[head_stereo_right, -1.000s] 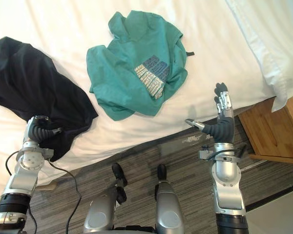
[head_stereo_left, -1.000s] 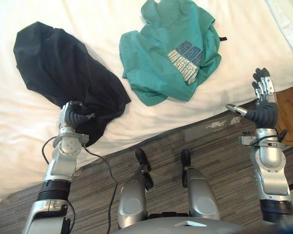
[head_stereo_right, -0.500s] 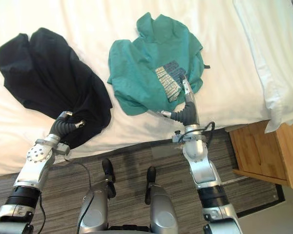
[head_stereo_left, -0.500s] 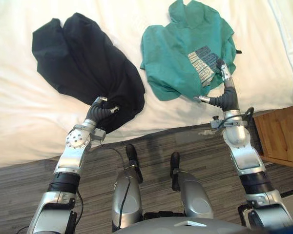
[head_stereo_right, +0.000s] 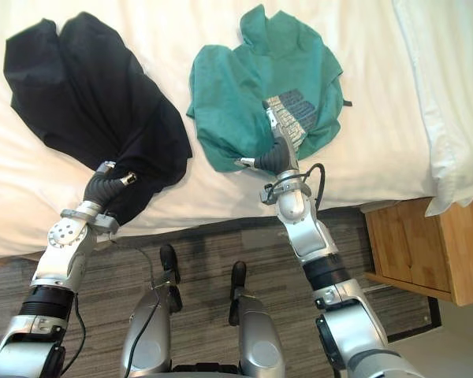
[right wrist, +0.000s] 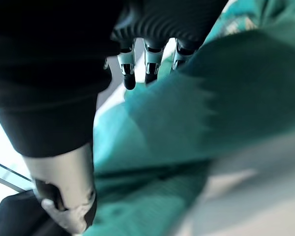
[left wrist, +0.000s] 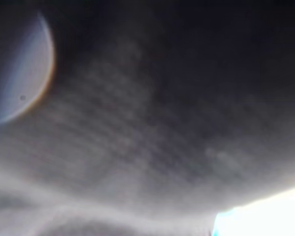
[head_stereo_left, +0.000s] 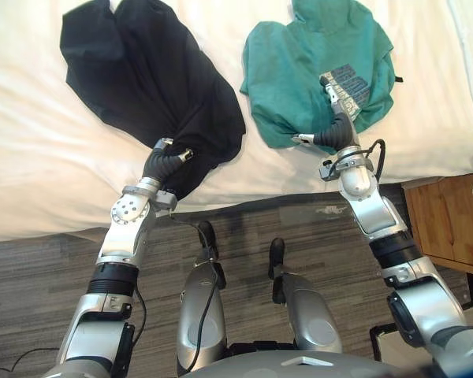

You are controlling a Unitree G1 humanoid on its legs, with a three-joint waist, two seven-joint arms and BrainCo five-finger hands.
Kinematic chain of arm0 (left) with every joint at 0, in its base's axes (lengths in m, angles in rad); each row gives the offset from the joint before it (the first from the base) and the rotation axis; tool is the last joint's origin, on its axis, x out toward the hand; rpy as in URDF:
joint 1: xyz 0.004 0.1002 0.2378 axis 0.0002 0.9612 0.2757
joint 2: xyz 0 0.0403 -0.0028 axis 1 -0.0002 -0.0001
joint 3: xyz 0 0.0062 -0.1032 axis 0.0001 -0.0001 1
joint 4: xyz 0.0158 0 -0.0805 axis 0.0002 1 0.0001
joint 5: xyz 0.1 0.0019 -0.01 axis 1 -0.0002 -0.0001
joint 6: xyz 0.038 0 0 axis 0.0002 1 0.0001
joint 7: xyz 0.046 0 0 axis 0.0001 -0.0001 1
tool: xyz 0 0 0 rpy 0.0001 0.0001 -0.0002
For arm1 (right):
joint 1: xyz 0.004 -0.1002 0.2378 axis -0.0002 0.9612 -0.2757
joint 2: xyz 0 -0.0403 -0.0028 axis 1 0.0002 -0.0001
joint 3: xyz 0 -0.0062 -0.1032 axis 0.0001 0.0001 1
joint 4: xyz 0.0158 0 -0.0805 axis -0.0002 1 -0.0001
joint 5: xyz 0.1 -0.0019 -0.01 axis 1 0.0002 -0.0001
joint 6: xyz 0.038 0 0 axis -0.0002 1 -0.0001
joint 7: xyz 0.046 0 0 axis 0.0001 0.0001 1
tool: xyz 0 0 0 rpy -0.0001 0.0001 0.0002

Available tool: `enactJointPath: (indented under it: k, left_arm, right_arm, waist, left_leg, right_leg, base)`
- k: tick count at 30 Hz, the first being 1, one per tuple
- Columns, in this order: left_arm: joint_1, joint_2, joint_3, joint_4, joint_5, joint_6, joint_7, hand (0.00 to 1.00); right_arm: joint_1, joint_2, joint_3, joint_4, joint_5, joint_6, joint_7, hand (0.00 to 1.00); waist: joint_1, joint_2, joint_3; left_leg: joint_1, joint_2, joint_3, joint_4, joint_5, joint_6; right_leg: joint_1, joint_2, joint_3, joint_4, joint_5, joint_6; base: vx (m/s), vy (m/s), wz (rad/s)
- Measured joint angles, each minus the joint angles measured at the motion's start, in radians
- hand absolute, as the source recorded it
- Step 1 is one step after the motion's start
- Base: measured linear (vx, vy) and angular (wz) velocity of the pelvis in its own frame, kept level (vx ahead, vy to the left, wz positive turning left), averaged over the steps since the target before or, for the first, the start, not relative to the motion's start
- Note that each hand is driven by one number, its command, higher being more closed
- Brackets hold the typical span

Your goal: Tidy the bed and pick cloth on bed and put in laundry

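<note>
A black cloth [head_stereo_left: 142, 71] lies spread on the white bed at the left and narrows to a bunch at the near edge. My left hand [head_stereo_left: 164, 165] is buried in that bunched end, and dark fabric [left wrist: 162, 98] covers the left wrist view. A teal printed shirt [head_stereo_left: 292, 71] lies crumpled to the right of it. On the shirt's near part my right hand [head_stereo_left: 337, 126] is moving, open, its straight fingers [right wrist: 146, 64] reaching over the teal fabric [right wrist: 226, 98] toward the print.
The white sheet [head_stereo_left: 47, 173] runs to the bed's near edge, with grey striped floor [head_stereo_left: 47, 276] below it. A wooden nightstand [head_stereo_right: 426, 244] stands at the right by the bed. A white pillow [head_stereo_right: 449, 94] lies at the far right.
The camera has shifted. My right hand has come from the air beside the bed's edge onto the teal shirt. The left hand stays in the black cloth's near end.
</note>
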Motion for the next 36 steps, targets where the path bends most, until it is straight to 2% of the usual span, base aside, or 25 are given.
enactJointPath:
  k: [2, 3, 5, 7, 8, 11, 13, 14, 16, 20, 25, 29, 36]
  left_arm:
    - [-0.015, -0.014, 0.009, 0.000, 0.000, -0.001, -0.002, 1.00]
    - [-0.023, -0.017, 0.013, 0.000, 0.000, -0.007, -0.004, 1.00]
    - [-0.043, -0.025, 0.015, 0.000, 0.000, -0.011, -0.010, 1.00]
    - [-0.079, -0.035, 0.010, 0.000, -0.001, -0.027, -0.026, 1.00]
    - [-0.088, -0.037, 0.008, 0.002, -0.003, -0.030, -0.028, 1.00]
    - [-0.130, -0.043, 0.007, 0.005, -0.035, -0.049, -0.031, 1.00]
    - [-0.159, -0.057, 0.007, 0.009, -0.051, -0.049, -0.031, 1.00]
    - [-0.186, -0.069, 0.005, 0.024, -0.070, -0.050, -0.031, 1.00]
    - [-0.222, -0.086, 0.005, 0.060, -0.087, -0.050, -0.050, 1.00]
    - [-0.229, -0.113, 0.007, 0.081, -0.089, -0.050, -0.068, 1.00]
    - [-0.227, -0.148, 0.005, 0.121, -0.090, -0.050, -0.073, 1.00]
    - [-0.218, -0.155, -0.005, 0.163, -0.091, -0.046, -0.072, 1.00]
    - [-0.144, -0.162, -0.002, 0.192, -0.092, -0.003, -0.042, 1.00]
  right_arm:
    - [-0.036, -0.001, 0.016, 0.034, -0.053, 0.034, 0.020, 0.00]
    - [-0.063, -0.001, 0.028, 0.061, -0.101, 0.065, 0.028, 0.00]
    - [-0.113, -0.005, 0.050, 0.141, -0.198, 0.106, 0.023, 0.00]
    - [-0.197, -0.031, 0.069, 0.222, -0.248, 0.153, 0.001, 0.00]
    - [-0.222, -0.034, 0.069, 0.246, -0.251, 0.164, -0.003, 1.00]
    - [-0.339, -0.042, 0.071, 0.342, -0.229, 0.216, -0.014, 1.00]
    - [-0.374, -0.061, 0.071, 0.344, -0.196, 0.239, -0.014, 1.00]
    - [-0.400, -0.086, 0.071, 0.357, -0.145, 0.250, -0.013, 1.00]
    - [-0.438, -0.110, 0.071, 0.393, -0.067, 0.264, -0.011, 1.00]
    - [-0.457, -0.132, 0.058, 0.433, 0.040, 0.262, -0.011, 1.00]
    - [-0.431, -0.157, 0.027, 0.455, 0.172, 0.214, -0.001, 1.00]
    - [-0.358, -0.152, -0.003, 0.451, 0.268, 0.149, -0.002, 1.00]
    - [-0.185, -0.060, -0.112, 0.406, 0.438, 0.033, -0.016, 1.00]
  waist:
    - [0.005, 0.000, 0.000]
    - [0.007, 0.000, 0.000]
    - [0.011, 0.001, 0.000]
    - [0.020, 0.002, 0.000]
    - [0.024, 0.002, 0.000]
    - [0.028, 0.006, -0.002]
    - [0.029, 0.010, -0.001]
    - [0.038, 0.014, -0.003]
    - [0.049, 0.018, -0.005]
    - [0.054, 0.026, -0.012]
    - [0.064, 0.040, -0.037]
    - [0.059, 0.039, -0.064]
    - [0.052, 0.034, -0.065]
  left_leg:
    - [-0.017, 0.000, -0.005, -0.001, 0.006, -0.001]
    - [-0.030, 0.000, -0.008, -0.001, 0.013, 0.005]
    - [-0.043, 0.001, -0.020, -0.016, 0.027, 0.005]
    - [-0.066, 0.000, -0.034, -0.048, 0.056, 0.003]
    - [-0.068, -0.001, -0.034, -0.063, 0.067, 0.004]
    - [-0.068, -0.011, -0.034, -0.166, 0.135, 0.007]
    - [-0.090, -0.014, -0.036, -0.170, 0.147, 0.006]
    - [-0.104, -0.017, -0.036, -0.170, 0.151, 0.004]
    - [-0.117, -0.021, -0.037, -0.170, 0.153, 0.001]
    - [-0.130, -0.036, -0.042, -0.169, 0.153, 0.001]
    - [-0.136, -0.050, -0.037, -0.169, 0.153, 0.001]
    - [-0.118, -0.055, -0.029, -0.168, 0.153, 0.001]
    - [-0.003, -0.050, 0.004, -0.168, 0.137, 0.011]
  right_leg:
    - [-0.014, 0.003, -0.007, -0.001, 0.003, -0.002]
    - [-0.026, 0.004, -0.009, -0.001, 0.007, -0.002]
    - [-0.038, 0.003, -0.026, -0.004, 0.012, -0.002]
    - [-0.065, 0.003, -0.040, -0.006, 0.021, -0.003]
    - [-0.073, 0.003, -0.042, -0.006, 0.025, -0.003]
    - [-0.116, 0.003, -0.052, -0.010, 0.036, -0.006]
    - [-0.137, 0.001, -0.053, -0.012, 0.046, -0.002]
    - [-0.151, -0.002, -0.053, -0.015, 0.055, 0.000]
    - [-0.164, -0.009, -0.054, -0.016, 0.063, -0.002]
    - [-0.181, -0.022, -0.054, -0.007, 0.072, 0.002]
    - [-0.195, -0.036, -0.053, -0.001, 0.073, 0.002]
    - [-0.177, -0.039, -0.053, -0.007, 0.075, -0.001]
    - [-0.063, -0.037, -0.043, -0.032, 0.073, -0.001]
  base:
    - [-0.01, -0.021, 0.10]
    - [-0.02, -0.012, 0.05]
    - [-0.02, -0.015, 0.16]
    - [-0.06, -0.008, 0.21]
    - [-0.10, 0.008, 0.08]
    - [-0.13, 0.022, 0.03]
    - [-0.15, 0.051, 0.03]
    - [-0.14, 0.064, -0.01]
    - [-0.13, 0.067, -0.02]
    - [-0.11, 0.069, 0.05]
    - [-0.09, 0.049, -0.03]
    - [-0.02, 0.011, -0.01]
    - [0.02, -0.038, -0.11]
